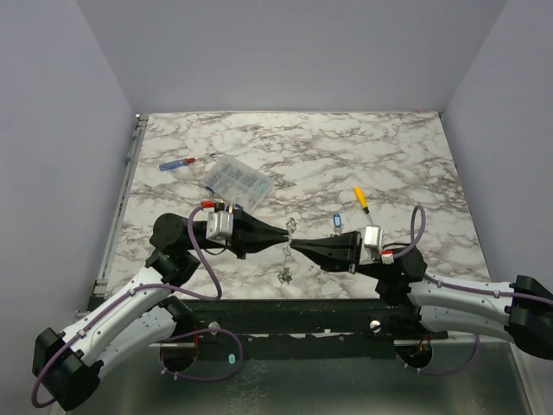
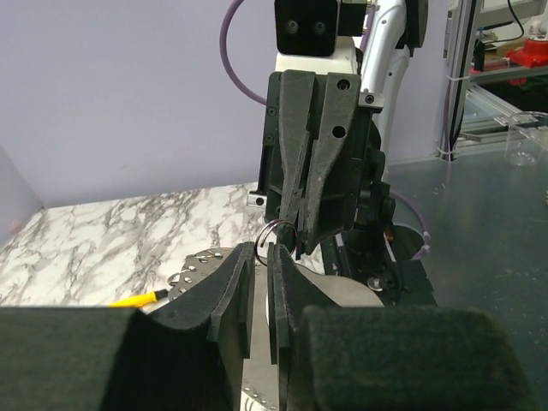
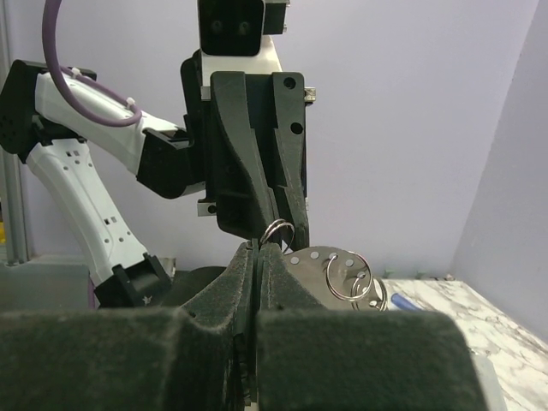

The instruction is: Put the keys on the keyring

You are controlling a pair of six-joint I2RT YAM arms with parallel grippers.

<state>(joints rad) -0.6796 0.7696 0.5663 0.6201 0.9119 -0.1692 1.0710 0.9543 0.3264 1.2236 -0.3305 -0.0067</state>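
Note:
My two grippers meet tip to tip above the table's front middle. The right gripper [image 1: 295,244] [image 3: 258,246] is shut, and the keyring [image 3: 278,231] [image 2: 279,229], a small silver split ring, sticks up from its tips. A perforated metal plate [image 3: 318,261] [image 2: 195,265] carrying more rings sits just beside those fingers. The left gripper [image 1: 283,235] [image 2: 258,250] faces it with only a narrow gap between its pads. The keyring is right at its tips, and I cannot tell whether they pinch it. A blue-tagged key [image 1: 337,223] lies on the table. Small metal pieces [image 1: 283,275] show below the tips.
A clear compartment box [image 1: 238,180] and a red-and-blue screwdriver [image 1: 186,162] lie at the back left. A yellow-handled screwdriver [image 1: 360,199] lies to the right of centre, behind the right gripper. The marble table [image 1: 389,156] has walls on three sides.

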